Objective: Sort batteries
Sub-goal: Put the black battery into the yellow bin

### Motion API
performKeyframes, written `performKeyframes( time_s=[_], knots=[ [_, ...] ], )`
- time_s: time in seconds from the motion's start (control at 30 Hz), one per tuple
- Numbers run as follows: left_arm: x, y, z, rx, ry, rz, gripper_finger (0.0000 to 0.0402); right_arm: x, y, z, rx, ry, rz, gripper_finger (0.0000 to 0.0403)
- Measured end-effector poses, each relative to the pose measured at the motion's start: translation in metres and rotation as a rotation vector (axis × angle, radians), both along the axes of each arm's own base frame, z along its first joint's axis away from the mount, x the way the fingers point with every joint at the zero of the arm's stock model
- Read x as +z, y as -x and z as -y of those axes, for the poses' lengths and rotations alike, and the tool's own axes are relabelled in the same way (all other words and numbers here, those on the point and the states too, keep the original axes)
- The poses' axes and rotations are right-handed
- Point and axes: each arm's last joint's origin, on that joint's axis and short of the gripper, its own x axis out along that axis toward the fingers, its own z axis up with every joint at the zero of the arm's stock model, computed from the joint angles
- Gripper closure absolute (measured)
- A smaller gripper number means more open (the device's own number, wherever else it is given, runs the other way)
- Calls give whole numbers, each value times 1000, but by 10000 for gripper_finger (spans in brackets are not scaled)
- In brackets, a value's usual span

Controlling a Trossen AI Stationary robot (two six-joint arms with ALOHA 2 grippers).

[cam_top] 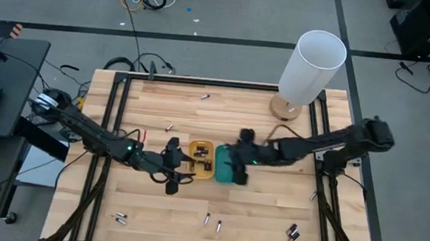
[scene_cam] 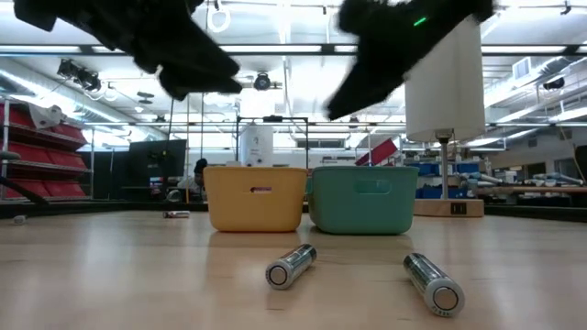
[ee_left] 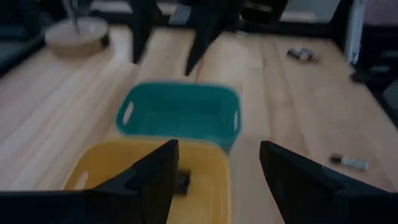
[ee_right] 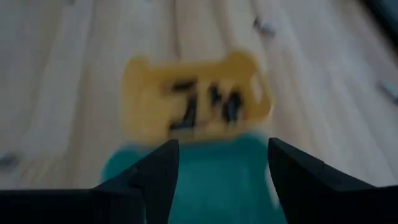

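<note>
Right gripper [cam_top: 232,163], fingers half open and empty, over the teal tray [cam_top: 229,167]. Left gripper [cam_top: 181,165], fingers parted, empty, beside the yellow tray [cam_top: 201,159]. White lamp [cam_top: 308,69] stands beyond the teal tray. Batteries [ee_right: 208,102]: several inside the yellow tray, touching the teal tray; others scattered around both.

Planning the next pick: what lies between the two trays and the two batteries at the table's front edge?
Bare wood. In the low view nothing lies between the yellow tray, the teal tray and the two batteries.
</note>
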Motion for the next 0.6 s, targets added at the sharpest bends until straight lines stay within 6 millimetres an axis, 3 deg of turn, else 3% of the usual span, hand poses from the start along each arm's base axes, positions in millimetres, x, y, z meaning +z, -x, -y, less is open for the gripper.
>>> performKeyframes(
  time_s=[0.13, 0.37, 0.5, 0.6],
  knots=[
    [-4, -11, 5, -79, -36, 55, 162, 5, 38, -26, 1, -73, -118, 189],
    [-10, -21, -2, -40, -26, 76, 171, -14, 99, -79, -52, -223, -286, 220],
    [-8, -22, -5, -31, -30, 97, 173, -23, 126, -103, -143, -320, -389, 230],
    [-4, -23, -8, -33, -56, 127, 173, -30, 141, -123, -103, -332, -463, 236]
  ],
)
